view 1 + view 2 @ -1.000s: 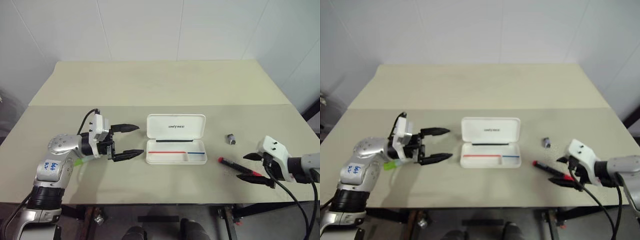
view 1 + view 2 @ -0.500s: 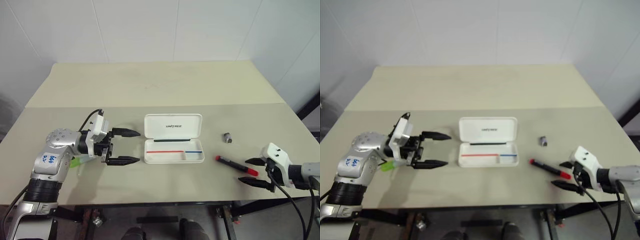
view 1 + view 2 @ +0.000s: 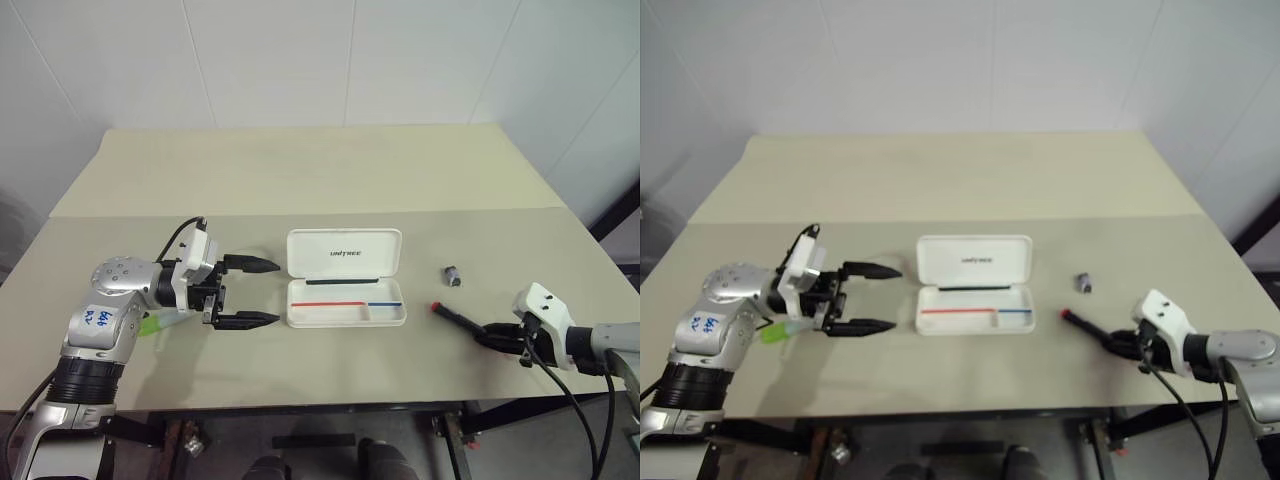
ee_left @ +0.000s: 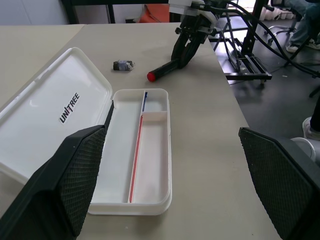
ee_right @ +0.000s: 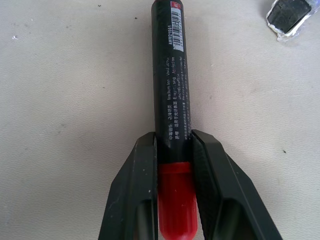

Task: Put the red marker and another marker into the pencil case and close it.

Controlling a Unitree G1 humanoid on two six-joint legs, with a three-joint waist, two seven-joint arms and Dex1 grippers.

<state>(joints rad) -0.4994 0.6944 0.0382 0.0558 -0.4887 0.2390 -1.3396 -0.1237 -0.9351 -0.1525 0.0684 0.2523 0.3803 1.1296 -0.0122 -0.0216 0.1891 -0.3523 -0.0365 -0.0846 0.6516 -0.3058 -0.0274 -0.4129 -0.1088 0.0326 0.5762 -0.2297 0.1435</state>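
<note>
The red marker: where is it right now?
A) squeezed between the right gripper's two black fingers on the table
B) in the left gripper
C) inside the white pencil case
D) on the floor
A: the right wrist view shows the right gripper shut on the red marker, which lies on the table.

The green marker (image 3: 152, 325) lies mostly hidden behind the left arm; a pale green sliver shows. The right end effector (image 5: 174, 150) covers the sides of the red marker (image 5: 170, 80) near its cap, and the picture's edge cuts off the barrel's far end. The small grey piece (image 3: 452, 274) is too small to identify. Barrel print is illegible.
</note>
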